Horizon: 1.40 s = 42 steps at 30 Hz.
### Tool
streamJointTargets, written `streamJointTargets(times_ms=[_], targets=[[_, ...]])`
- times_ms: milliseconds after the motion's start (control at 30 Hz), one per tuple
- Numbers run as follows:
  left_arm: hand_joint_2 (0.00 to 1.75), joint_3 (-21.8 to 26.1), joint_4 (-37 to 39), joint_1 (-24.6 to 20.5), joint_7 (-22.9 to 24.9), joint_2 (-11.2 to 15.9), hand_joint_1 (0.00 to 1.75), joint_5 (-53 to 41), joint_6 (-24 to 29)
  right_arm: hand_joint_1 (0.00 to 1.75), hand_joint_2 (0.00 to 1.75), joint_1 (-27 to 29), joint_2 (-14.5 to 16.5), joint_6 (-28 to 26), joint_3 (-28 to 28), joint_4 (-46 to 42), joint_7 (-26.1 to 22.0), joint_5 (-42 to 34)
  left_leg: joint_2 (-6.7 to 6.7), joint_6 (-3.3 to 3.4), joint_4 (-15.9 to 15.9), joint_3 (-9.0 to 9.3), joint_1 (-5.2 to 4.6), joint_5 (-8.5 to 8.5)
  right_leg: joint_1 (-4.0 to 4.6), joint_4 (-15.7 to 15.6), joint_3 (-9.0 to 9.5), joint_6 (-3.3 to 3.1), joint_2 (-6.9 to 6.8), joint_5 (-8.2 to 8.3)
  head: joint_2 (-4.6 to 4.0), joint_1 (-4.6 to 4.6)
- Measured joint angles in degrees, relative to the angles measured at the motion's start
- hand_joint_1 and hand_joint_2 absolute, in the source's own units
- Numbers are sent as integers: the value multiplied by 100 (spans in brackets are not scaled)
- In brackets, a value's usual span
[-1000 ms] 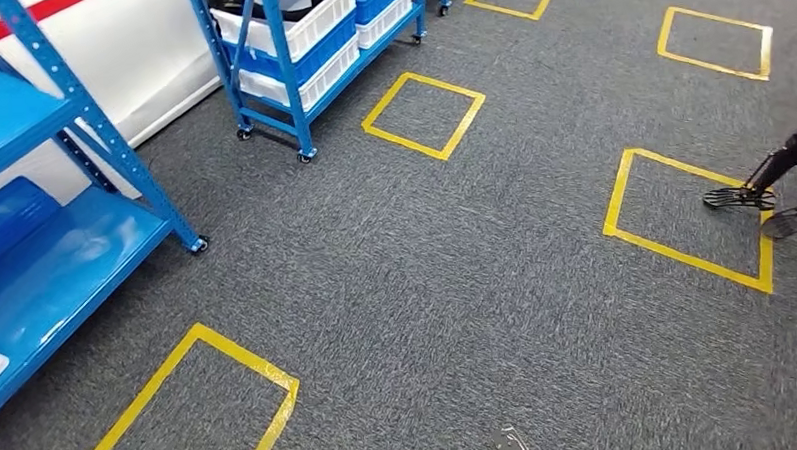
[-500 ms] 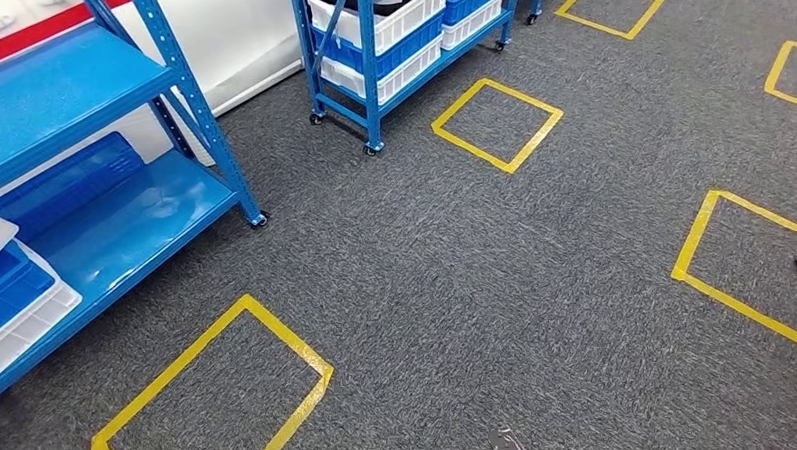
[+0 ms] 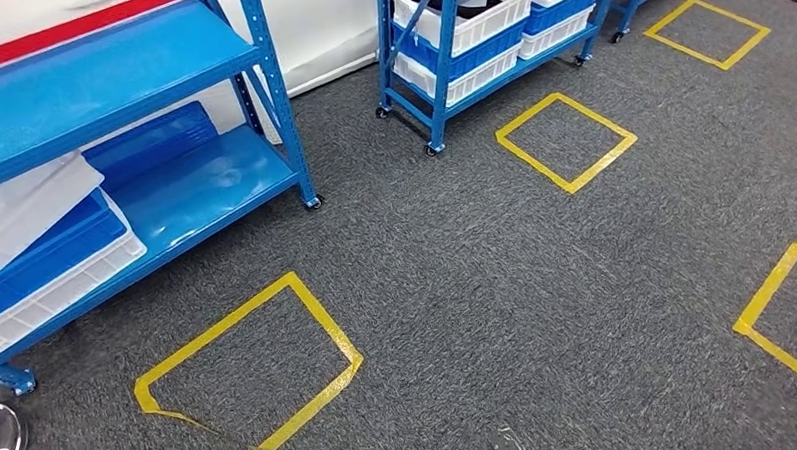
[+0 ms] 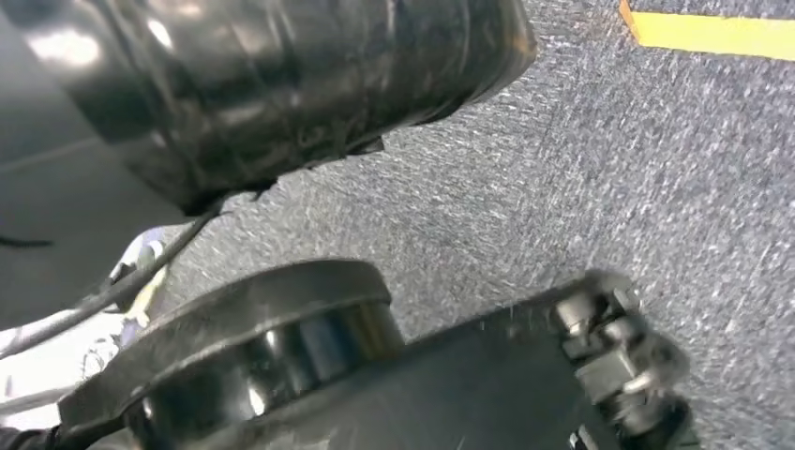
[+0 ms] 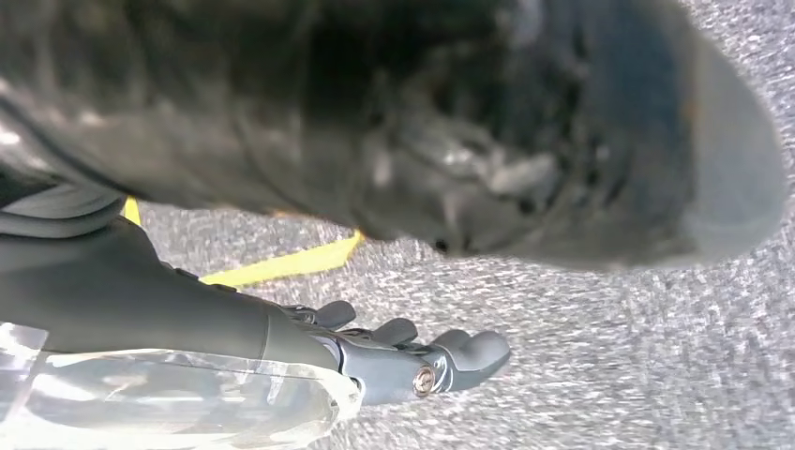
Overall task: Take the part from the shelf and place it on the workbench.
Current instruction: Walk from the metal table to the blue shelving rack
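Your right robot hand (image 5: 403, 361) hangs beside the robot's body above the grey carpet (image 3: 497, 282), its dark fingers (image 5: 473, 354) stretched out fairly straight and close together with nothing in them. The left robot hand itself you cannot make out in the left wrist view, so you cannot tell how its fingers stand. You cannot pick out the part for certain; the likeliest place for it is the far blue wheeled shelf (image 3: 439, 73), where dark objects (image 3: 472, 0) lie in the top white bin (image 3: 467, 22), well away from your hand. Below that bin sit a blue bin (image 3: 419, 54) and another white bin (image 3: 460, 81), with more white and blue bins (image 3: 557, 14) beside them on the same rack. On your left stands a larger blue shelf unit (image 3: 129, 74) against a white wall with a red stripe (image 3: 67, 28); its lower level carries a white crate (image 3: 66, 282) with a blue crate (image 3: 50, 247) nested in it and a white sheet or lid (image 3: 29, 203) lying across the top, plus a blue tray (image 3: 152, 144) leaning at the back. Yellow tape squares (image 3: 249, 365) mark the carpet, one just in front of you, one by the wheeled shelf (image 3: 567, 141), and others further right.
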Motion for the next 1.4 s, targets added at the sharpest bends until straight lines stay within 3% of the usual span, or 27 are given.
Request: streamJointTargets(times_ms=[67,133,200,233,267,300,367,400,467,500,533,567,633,700,767,800,833,900,967,1033,1067,1133,1200,1267,1300,1333,1400], targets=[[0,-2,0,14,-7,-1,0,0,0,0,0,-15,-1,0,27,1,0,54,-123,80,-21,-4,9,18,-15,12,29,52,-45,-33,0,14],[0,-4,0,20,-14,-3,0,-1,0,0,0,-25,-3,0,50,2,0,96,-237,150,-59,18,33,44,-43,263,-62,107,180,-225,0,32],[0,-8,0,10,-14,-7,0,-1,-6,0,0,-15,-4,0,62,4,0,113,-354,189,-69,19,47,57,-54,939,-384,131,481,-576,0,61],[0,-11,0,5,-8,-8,0,1,-10,0,0,1,-4,0,64,5,0,113,-429,197,-66,15,45,60,-53,1306,-572,133,547,-707,0,71],[0,-14,0,5,1,-9,0,3,-15,0,0,19,-4,0,65,5,0,105,-515,200,-63,15,43,61,-53,1539,-703,132,579,-741,0,72],[0,-16,0,7,9,-8,0,5,-16,0,0,33,-4,0,65,7,0,93,-608,201,-57,18,42,61,-53,1564,-738,125,597,-659,0,72],[0,-18,0,11,20,-8,0,7,-19,0,0,40,-7,0,65,11,0,70,-793,194,-40,29,44,57,-65,968,-508,93,737,-227,0,73],[0,-19,0,8,20,-8,0,7,-20,0,0,35,-13,0,65,15,0,66,-873,179,-24,22,37,54,-79,590,-355,73,927,-55,0,72],[0,-20,0,-1,20,-10,0,8,-24,0,0,30,-25,0,65,19,0,64,-1023,125,7,-22,43,58,-95,139,-177,56,1219,93,0,68],[0,-21,0,-2,20,-11,0,8,-25,0,0,36,-27,0,65,21,0,63,-1098,85,6,-47,50,69,-87,104,-163,50,1251,73,0,66],[0,-23,0,0,20,-10,0,8,-26,0,0,44,-26,1,65,20,0,60,-1179,45,-4,-75,62,85,-91,84,-147,36,1178,84,0,66],[0,-26,0,6,20,-9,0,7,-27,0,0,47,-25,1,65,22,0,54,-1158,11,9,-95,66,81,-97,61,-128,10,1096,95,0,67],[0,-31,0,12,20,-7,0,5,-34,0,0,34,-25,1,66,26,-2,33,-860,-39,276,-230,44,-86,-117,16,-97,-57,927,119,0,35],[0,-35,0,4,20,-6,0,0,-48,0,0,28,-27,1,66,32,-4,-7,-513,-71,939,-534,41,-437,-92,15,-94,-99,741,116,0,-1],[0,-56,0,0,23,-6,0,-8,-66,0,0,41,-28,8,66,38,-16,-75,-436,-87,1486,-794,52,-624,-69,31,-95,-114,547,96,0,-9],[0,-72,0,3,28,-5,0,-12,-74,0,0,46,-27,16,66,40,-30,-131,-422,-83,1493,-791,52,-567,-60,43,-94,-115,457,82,0,-10],[0,-90,0,5,33,-4,0,-13,-80,0,0,49,-26,27,65,42,-49,-205,-398,-69,1289,-679,50,-418,-53,57,-91,-113,373,65,0,-11],[0,-112,0,0,39,-3,0,-8,-91,0,0,48,-19,51,65,44,-86,-370,-174,1,547,-276,6,-100,-30,80,-68,-90,230,25,0,-10],[0,-124,0,-15,37,-2,0,2,-104,0,0,43,-12,68,65,48,-102,-490,7,79,98,-44,-52,11,-2,86,-43,-47,120,-3,0,-4],[0,-130,0,-10,34,-2,0,10,-113,0,0,36,-3,77,65,52,-103,-543,-72,126,39,-32,-59,20,15,73,-12,2,20,-16,0,-2],[0,-131,0,-1,31,-3,0,12,-116,0,0,32,0,81,65,53,-103,-548,-130,149,10,-22,-42,37,10,86,-1,33,42,-41,0,-2],[0,-131,0,1,23,-4,0,16,-116,0,0,27,5,90,65,56,-105,-540,-239,208,-49,5,-1,79,-6,337,-93,90,274,-233,0,8],[0,-132,0,-11,17,-8,0,17,-119,0,0,41,5,100,65,61,-107,-533,-353,245,-58,-5,9,100,-34,1004,-406,123,539,-588,0,20],[0,-133,0,-12,16,-10,0,18,-120,0,0,78,6,103,65,69,-107,-533,-508,255,-49,-16,10,106,-63,1562,-685,152,610,-743,0,21],[0,-133,0,-7,16,-10,0,21,-120,0,0,93,6,102,65,73,-107,-531,-595,252,-36,-19,13,106,-83,1561,-698,167,619,-652,0,21],[0,-133,0,-2,14,-9,0,27,-120,0,0,100,6,101,65,76,-107,-530,-684,243,-16,-21,19,102,-109,1352,-612,181,639,-467,0,21],[0,-133,0,-3,3,-9,0,50,-118,0,0,97,5,98,65,84,-107,-525,-843,192,67,-56,23,77,-165,632,-303,205,869,-111,0,23]])
